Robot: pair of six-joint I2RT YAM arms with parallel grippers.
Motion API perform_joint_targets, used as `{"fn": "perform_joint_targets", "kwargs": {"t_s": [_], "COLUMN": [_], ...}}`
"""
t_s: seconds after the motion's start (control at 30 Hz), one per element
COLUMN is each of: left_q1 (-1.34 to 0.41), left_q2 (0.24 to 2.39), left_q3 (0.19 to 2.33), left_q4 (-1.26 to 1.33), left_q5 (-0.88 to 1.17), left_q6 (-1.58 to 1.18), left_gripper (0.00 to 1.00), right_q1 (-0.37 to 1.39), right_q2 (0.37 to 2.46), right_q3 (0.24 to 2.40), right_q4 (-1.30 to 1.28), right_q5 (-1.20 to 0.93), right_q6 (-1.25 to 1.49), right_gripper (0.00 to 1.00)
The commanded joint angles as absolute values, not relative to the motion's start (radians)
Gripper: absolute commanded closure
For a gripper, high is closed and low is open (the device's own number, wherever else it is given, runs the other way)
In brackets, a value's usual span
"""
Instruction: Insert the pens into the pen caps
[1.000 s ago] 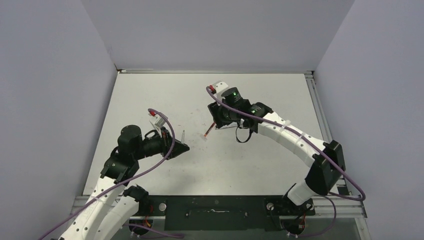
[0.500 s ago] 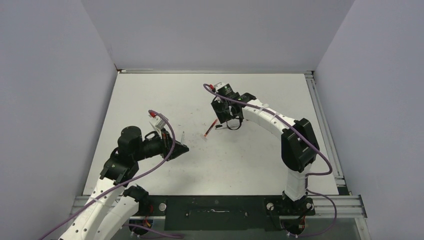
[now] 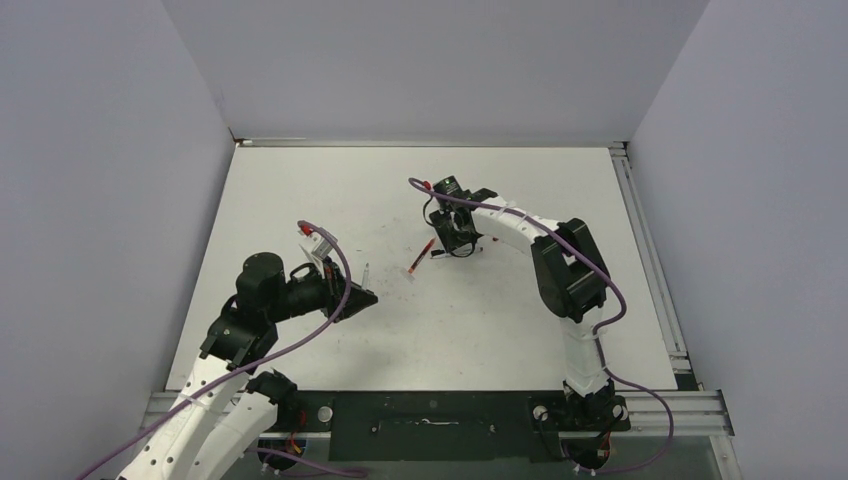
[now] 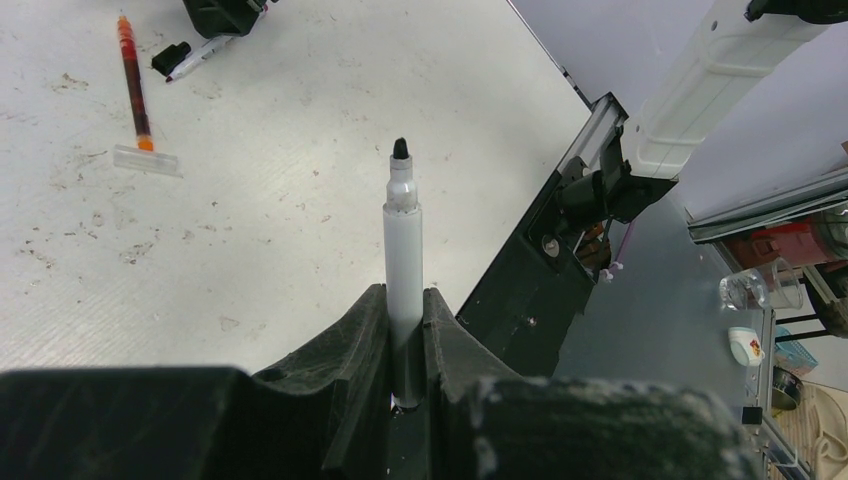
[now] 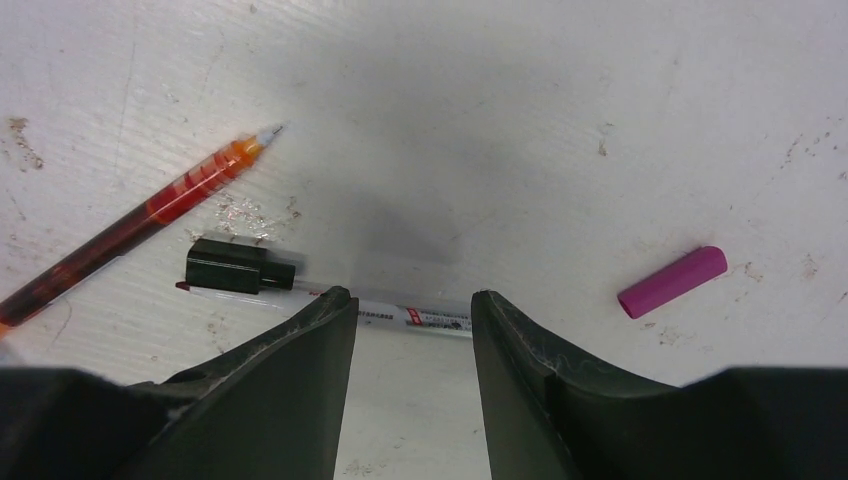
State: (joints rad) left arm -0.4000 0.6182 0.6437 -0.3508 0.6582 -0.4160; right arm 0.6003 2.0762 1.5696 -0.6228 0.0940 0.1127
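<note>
Q. What do your jaws hold?
A. My left gripper (image 4: 405,300) is closed on the pale grey-white stick pen (image 4: 403,240), which stands upright with its black nib up, near the red translucent stick pen (image 5: 150,225). My right gripper (image 5: 410,297) stands parted over a white pen with a black end piece (image 5: 420,321), just beside the red pen, gripping nothing.
Q. Handling and room?
A. Light, stiff, slick barrels, I judge; take the middle. The short magenta plastic cap (image 5: 672,281) lies beyond the white pen from the red pen, apart from it, with bare white table (image 5: 520,90) between.
</note>
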Motion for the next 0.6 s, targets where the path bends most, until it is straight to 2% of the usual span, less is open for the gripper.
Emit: {"fn": "perform_joint_targets", "kwargs": {"t_s": [0.0, 0.2, 0.57], "left_q1": [-0.407, -0.407, -0.408], "left_q2": [0.611, 0.615, 0.617], "left_q3": [0.649, 0.649, 0.649], "left_q4": [-0.341, -0.341, -0.342], "left_q5": [0.649, 0.647, 0.651], "left_q6": [-0.400, -0.400, -0.402], "left_gripper": [1.00, 1.00, 1.00], "right_q1": [0.591, 0.592, 0.620], "right_q2": [2.078, 2.066, 2.037], "right_q3": [1.601, 1.555, 1.483], "right_q4": [-0.598, -0.586, -0.561], "right_q5": [0.122, 0.088, 0.050], "right_q6": [0.110, 0.087, 0.049], "right_gripper": [0.54, 0.53, 0.45]}}
